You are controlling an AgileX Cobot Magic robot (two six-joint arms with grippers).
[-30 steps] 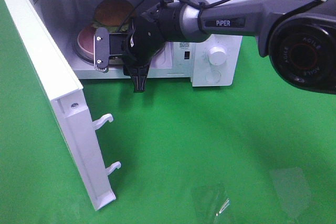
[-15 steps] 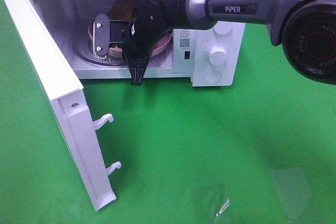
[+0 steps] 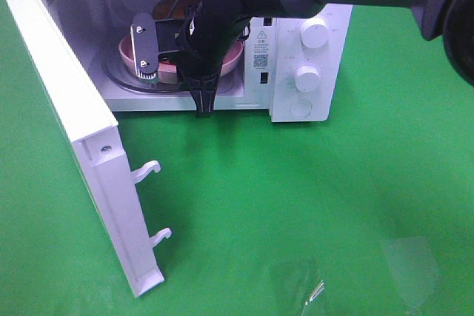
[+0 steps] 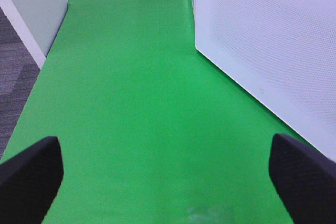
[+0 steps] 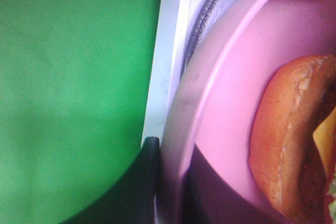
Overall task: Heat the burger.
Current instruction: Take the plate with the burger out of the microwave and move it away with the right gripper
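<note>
Right wrist view: burger (image 5: 294,145) soft and squashy, best carried by plate (image 5: 231,77); right claw (image 5: 168,182) pinched on plate rim at lower centre; left claw (image 4: 163,171) spread wide.

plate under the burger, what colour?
Pink plate, clearest in the right wrist view.

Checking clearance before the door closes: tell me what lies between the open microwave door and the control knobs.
In the exterior high view, the right gripper on the pink plate, at the cavity mouth, between door and knobs.
</note>
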